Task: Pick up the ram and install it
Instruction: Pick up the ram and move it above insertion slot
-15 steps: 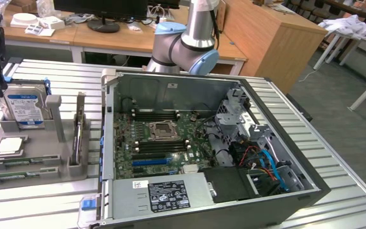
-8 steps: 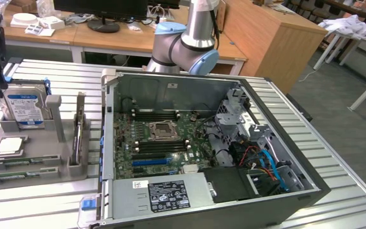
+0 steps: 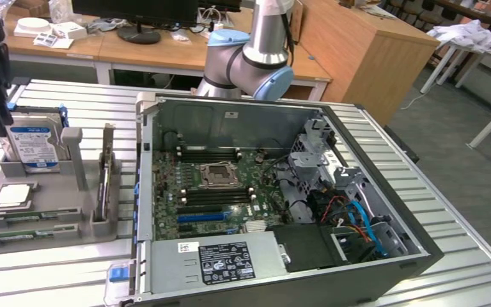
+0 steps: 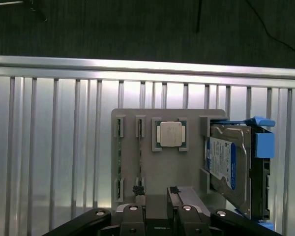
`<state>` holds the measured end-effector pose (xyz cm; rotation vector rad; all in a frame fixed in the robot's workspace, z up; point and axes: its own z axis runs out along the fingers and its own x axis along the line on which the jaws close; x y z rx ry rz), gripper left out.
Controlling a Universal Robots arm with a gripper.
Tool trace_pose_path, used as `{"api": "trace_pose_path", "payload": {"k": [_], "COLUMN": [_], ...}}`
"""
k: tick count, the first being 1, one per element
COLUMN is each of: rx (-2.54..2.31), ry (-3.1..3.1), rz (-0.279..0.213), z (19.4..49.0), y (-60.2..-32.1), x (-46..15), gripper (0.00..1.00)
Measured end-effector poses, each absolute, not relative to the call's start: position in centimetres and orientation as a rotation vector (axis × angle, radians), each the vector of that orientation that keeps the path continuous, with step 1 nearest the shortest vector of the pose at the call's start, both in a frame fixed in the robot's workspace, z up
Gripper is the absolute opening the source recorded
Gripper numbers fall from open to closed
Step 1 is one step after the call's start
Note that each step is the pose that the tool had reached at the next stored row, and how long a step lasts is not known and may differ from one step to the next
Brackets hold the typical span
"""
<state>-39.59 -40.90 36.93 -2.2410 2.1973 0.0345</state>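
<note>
My gripper (image 4: 156, 196) hung with its fingers apart, holding nothing, over a grey holder (image 4: 162, 167). The ram (image 4: 119, 157), seemingly two sticks, stood on edge in the holder's slots, probably so fingers could straddle one. Past them sat one processor (image 4: 169, 133) and one drive (image 4: 226, 162), propped upright.

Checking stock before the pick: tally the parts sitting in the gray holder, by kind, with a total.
Hard drive: 1
Processor chip: 1
Ram sticks, edge-up in the low slots: 2
Thin upright board at one side of the holder, kind unclear: 1
Total: 5
</note>
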Motion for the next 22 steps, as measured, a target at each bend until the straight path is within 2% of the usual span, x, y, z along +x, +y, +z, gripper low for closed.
{"api": "trace_pose_path", "payload": {"k": [22], "rx": [-2.24], "ry": [2.196], "rz": [0.037], "z": [33.7], "y": [-40.9], "x": [-39.6], "gripper": [0.31]}}
